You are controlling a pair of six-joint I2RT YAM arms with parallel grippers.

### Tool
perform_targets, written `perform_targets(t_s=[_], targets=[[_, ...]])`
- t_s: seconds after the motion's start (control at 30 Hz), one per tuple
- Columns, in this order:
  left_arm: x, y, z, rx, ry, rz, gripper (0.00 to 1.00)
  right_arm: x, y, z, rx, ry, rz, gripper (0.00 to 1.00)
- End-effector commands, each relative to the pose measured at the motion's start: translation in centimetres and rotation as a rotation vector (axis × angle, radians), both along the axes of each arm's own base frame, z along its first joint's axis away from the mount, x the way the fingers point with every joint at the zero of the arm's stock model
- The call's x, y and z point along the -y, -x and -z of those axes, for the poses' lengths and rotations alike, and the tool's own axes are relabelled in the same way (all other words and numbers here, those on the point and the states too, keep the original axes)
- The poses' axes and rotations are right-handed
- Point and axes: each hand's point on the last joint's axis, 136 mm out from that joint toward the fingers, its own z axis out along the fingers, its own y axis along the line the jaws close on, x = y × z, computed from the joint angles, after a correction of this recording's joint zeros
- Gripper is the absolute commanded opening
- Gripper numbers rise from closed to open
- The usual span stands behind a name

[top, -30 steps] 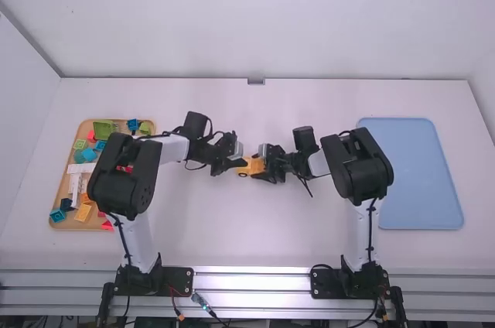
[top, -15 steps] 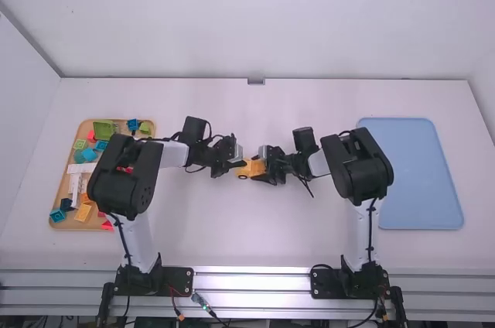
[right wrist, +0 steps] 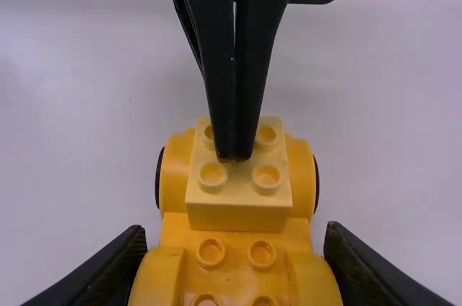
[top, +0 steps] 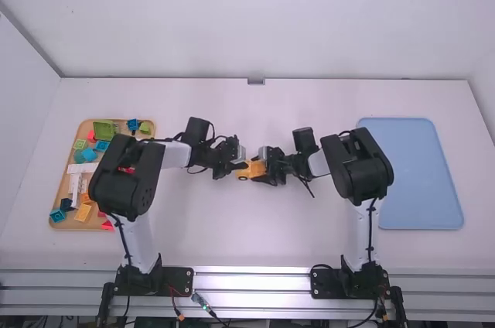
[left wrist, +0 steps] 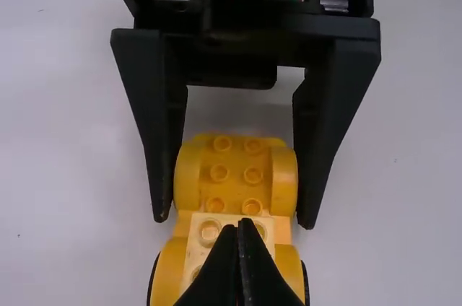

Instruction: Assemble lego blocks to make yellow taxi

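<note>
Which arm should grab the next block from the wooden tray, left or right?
Left, I'd say: the left gripper is shut with nothing between its fingertips, and the wooden tray lies on that arm's side. The right gripper is holding the yellow car.

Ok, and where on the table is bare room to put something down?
Bare table lies between the yellow car and the metal rail, and between the car and the back wall. Crowded: at the car, near the jaws, and on the wooden tray.
</note>
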Motion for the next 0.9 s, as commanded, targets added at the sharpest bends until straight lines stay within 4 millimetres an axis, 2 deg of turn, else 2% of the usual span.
perform_targets(t_s=[0.0, 0.03, 0.1, 0.13, 0.2, 0.23, 0.3, 0.33, 0.37, 0.4, 0.43, 0.57, 0.63, 0.73, 0.87], targets=[[-1.5, 1.0, 4.0, -0.057, -0.145, -0.048, 0.02, 0.2, 0.2, 1.1, -0.032, 0.040, 0.025, 0.56], [-1.4, 0.9, 3.5, -0.047, -0.128, -0.045, 0.02, 0.3, 0.1, 1.1, -0.034, 0.040, 0.027, 0.56], [-1.5, 0.4, 0.4, -0.011, -0.039, -0.039, 0.02, 0.3, 0.1, 1.1, -0.033, 0.041, 0.028, 0.56], [-1.7, 0.2, -0.4, 0.001, -0.023, -0.043, 0.02, 0.3, 0.1, 1.1, -0.033, 0.043, 0.028, 0.56], [-2.5, -0.6, -3.6, 0.047, 0.039, -0.061, 0.02, 0.3, 0.1, 1.1, -0.032, 0.043, 0.027, 0.58], [-3.5, -1.1, -6.3, 0.085, 0.086, -0.078, 0.02, 0.3, 0.1, 1.2, -0.033, 0.043, 0.029, 0.58], [-4.8, -1.4, -9.0, 0.124, 0.123, -0.102, 0.02, 0.3, 0.1, 1.2, -0.033, 0.043, 0.028, 0.57], [-6.0, -1.5, -10.9, 0.147, 0.142, -0.132, 0.14, 0.3, 0.1, 1.1, -0.032, 0.043, 0.028, 0.63], [-6.8, -1.6, -11.7, 0.148, 0.145, -0.160, 0.38, 0.3, 0.1, 1.2, -0.033, 0.043, 0.029, 0.64], [-7.4, -1.6, -12.4, 0.154, 0.146, -0.182, 0.51, 0.3, 0.1, 1.2, -0.032, 0.043, 0.028, 0.65], [-8.9, -1.9, -13.6, 0.154, 0.137, -0.249, 0.99, 0.3, 0.1, 1.2, -0.033, 0.044, 0.029, 0.66], [-13.1, -2.8, -14.9, 0.087, 0.090, -0.477, 0.99, 0.4, -0.1, 1.5, -0.029, 0.062, 0.042, 0.72], [-14.8, -2.5, -15.3, 0.002, 0.090, -0.596, 0.99, 0.6, -0.4, 1.6, -0.029, 0.079, 0.061, 0.88], [-17.8, -2.7, -15.5, -0.115, 0.076, -0.822, 0.99, 1.0, -1.4, 1.4, -0.051, 0.123, 0.130, 1.00], [-20.7, -3.4, -15.3, -0.196, 0.078, -1.047, 0.99, 1.7, -2.1, 0.6, -0.044, 0.186, 0.180, 0.99]])
